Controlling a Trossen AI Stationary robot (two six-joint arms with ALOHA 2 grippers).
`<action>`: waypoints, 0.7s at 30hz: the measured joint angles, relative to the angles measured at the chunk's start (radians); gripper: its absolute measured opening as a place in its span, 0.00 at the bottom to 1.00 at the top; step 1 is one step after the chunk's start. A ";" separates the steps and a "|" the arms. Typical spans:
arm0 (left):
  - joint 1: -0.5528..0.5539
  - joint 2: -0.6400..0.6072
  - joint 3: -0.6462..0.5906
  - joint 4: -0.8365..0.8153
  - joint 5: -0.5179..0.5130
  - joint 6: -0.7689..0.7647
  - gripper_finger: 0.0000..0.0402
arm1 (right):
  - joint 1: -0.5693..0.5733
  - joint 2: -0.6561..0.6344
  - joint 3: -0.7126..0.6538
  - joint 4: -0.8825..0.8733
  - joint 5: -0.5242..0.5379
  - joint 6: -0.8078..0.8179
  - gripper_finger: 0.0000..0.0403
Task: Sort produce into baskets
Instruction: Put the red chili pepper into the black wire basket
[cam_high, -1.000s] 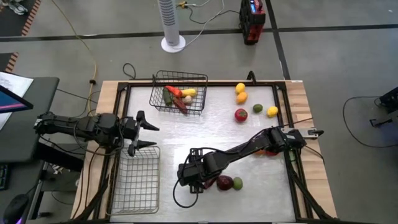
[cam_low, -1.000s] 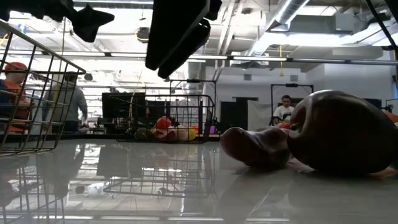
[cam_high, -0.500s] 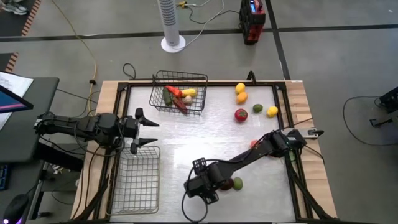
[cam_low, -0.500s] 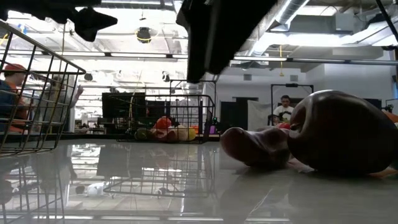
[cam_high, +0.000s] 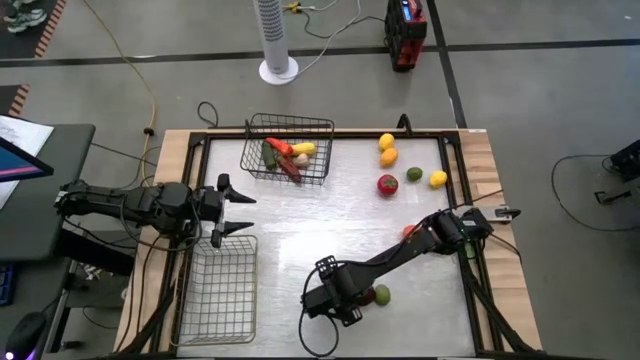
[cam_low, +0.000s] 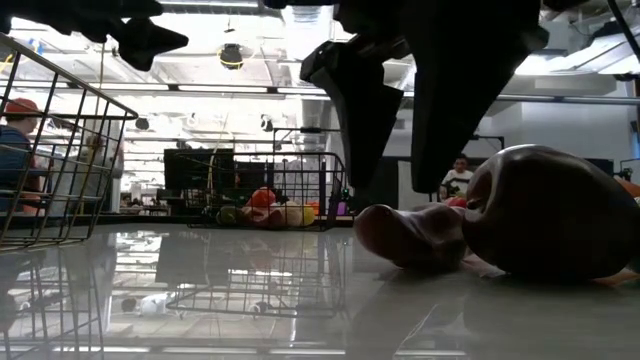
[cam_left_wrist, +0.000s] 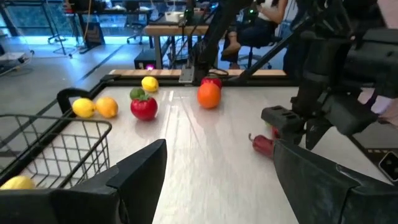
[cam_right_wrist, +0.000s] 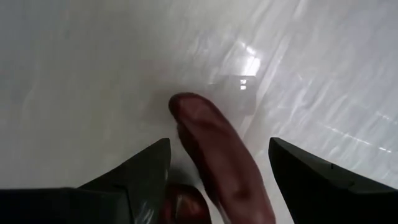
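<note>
A dark purple eggplant (cam_right_wrist: 214, 146) lies on its side on the white table near the front edge, with a green lime (cam_high: 381, 294) beside it. My right gripper (cam_high: 342, 300) points down over a long dark red pepper beside the eggplant and is open. Its fingers (cam_low: 365, 120) stand a little above the pepper, one on each side, touching nothing. My left gripper (cam_high: 236, 210) waits open at the table's left, between the far basket (cam_high: 290, 150), which holds several vegetables, and the bare near-left basket (cam_high: 218, 290).
At the far right lie two lemons (cam_high: 386, 141), an orange (cam_high: 389, 156), a tomato (cam_high: 387, 184) and a lime (cam_high: 414, 174). A red piece (cam_high: 408, 230) shows beside the right arm. People sit in the room beyond the table. A black frame (cam_high: 470, 290) rims the table.
My right gripper has gone toward the table's right and near edge and has sunk, rolling its wrist as it went. It now stands over the long dark red pepper, which has not moved. Its finger gap looks unchanged.
</note>
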 joint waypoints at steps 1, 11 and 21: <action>0.000 0.000 0.000 -0.004 -0.002 0.000 0.69 | -0.001 0.000 0.000 -0.001 -0.004 0.000 0.74; 0.000 0.000 0.000 -0.007 -0.002 -0.002 0.69 | -0.009 0.029 0.000 0.000 -0.020 -0.077 0.74; 0.000 0.000 0.000 -0.009 -0.002 -0.002 0.69 | -0.021 0.032 0.000 -0.012 -0.022 -0.113 0.74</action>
